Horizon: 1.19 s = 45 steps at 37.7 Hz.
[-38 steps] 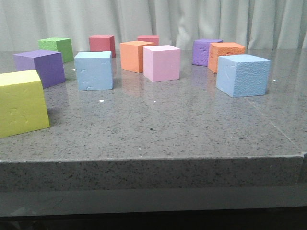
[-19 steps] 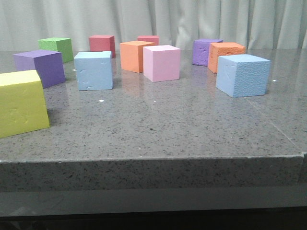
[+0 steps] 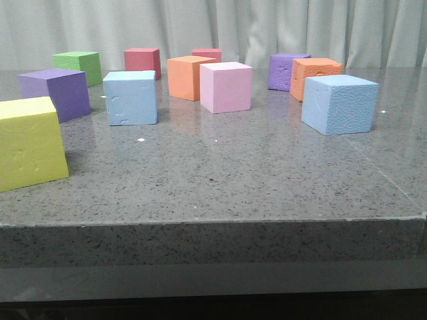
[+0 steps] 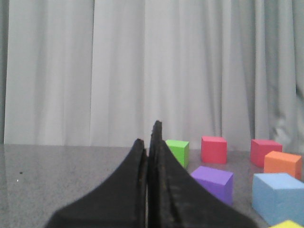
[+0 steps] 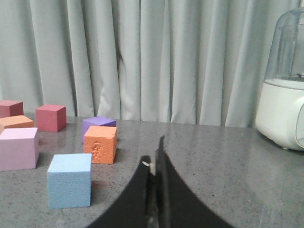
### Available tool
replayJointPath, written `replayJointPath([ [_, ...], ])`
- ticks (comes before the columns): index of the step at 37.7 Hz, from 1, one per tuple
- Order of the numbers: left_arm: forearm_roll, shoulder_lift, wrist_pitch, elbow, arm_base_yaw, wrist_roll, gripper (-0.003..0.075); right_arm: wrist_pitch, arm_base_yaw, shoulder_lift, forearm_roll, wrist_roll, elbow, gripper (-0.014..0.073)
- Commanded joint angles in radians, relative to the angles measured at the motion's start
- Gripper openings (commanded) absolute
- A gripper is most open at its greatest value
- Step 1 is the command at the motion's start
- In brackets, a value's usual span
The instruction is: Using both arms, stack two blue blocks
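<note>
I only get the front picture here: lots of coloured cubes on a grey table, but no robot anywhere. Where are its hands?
Observer: Both are off your picture. The left gripper shows only in its own wrist camera, fingers pressed together, holding nothing.
Operator: And the other one?
Observer: The right gripper is likewise shut and empty, with the pebbled blue block on the table ahead of it.
Operator: Is anything on the table that I miss?
Observer: Yes, a white appliance with a clear dome stands at the edge of the right wrist view.
Operator: Is the other blue cube near a hand?
Observer: The smoother blue block sits ahead of the left gripper, untouched.
</note>
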Motion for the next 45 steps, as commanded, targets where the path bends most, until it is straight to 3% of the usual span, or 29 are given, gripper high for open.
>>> replayJointPath([
  [1, -0.005, 0.042, -0.079, -0.103, 0.001, -0.005, -0.002, 0.058, -0.003, 0.078, -0.003, 0.003, -0.135, -0.0066],
  [6, -0.005, 0.176, 0.01, -0.232, 0.001, -0.005, -0.002, 0.17, -0.003, 0.239, 0.029, 0.003, -0.299, -0.0066],
  [12, -0.005, 0.387, 0.275, -0.417, 0.001, -0.005, -0.002, 0.328, -0.003, 0.435, 0.089, 0.003, -0.458, -0.0066],
  [16, -0.005, 0.505, 0.384, -0.503, 0.001, -0.005, -0.002, 0.342, -0.003, 0.508, 0.091, 0.003, -0.495, -0.0066],
  [26, -0.078, 0.625, 0.414, -0.561, 0.001, -0.005, -0.002, 0.335, -0.003, 0.528, 0.096, 0.003, -0.501, -0.0059],
  [29, -0.078, 0.625, 0.408, -0.561, 0.001, -0.005, -0.0002, 0.335, -0.003, 0.528, 0.096, 0.003, -0.501, 0.0025],
  [31, -0.078, 0.625, 0.408, -0.561, 0.001, -0.005, 0.0065, 0.335, -0.003, 0.528, 0.096, 0.003, -0.501, 0.0133],
  [33, -0.078, 0.625, 0.408, -0.561, 0.001, -0.005, 0.0187, 0.335, -0.003, 0.528, 0.096, 0.003, -0.501, 0.0274],
  [37, -0.078, 0.625, 0.408, -0.561, 0.001, -0.005, 0.0505, 0.334, -0.003, 0.528, 0.096, 0.003, -0.5, 0.0556],
  [39, -0.078, 0.625, 0.408, -0.561, 0.001, -0.005, 0.0639, 0.334, -0.003, 0.528, 0.096, 0.003, -0.5, 0.0658],
  [40, -0.078, 0.625, 0.408, -0.561, 0.001, -0.005, 0.0688, 0.334, -0.003, 0.528, 0.096, 0.003, -0.5, 0.0661],
  [45, -0.078, 0.625, 0.408, -0.561, 0.001, -0.005, 0.067, 0.324, -0.003, 0.559, 0.096, 0.003, -0.502, 0.0645],
])
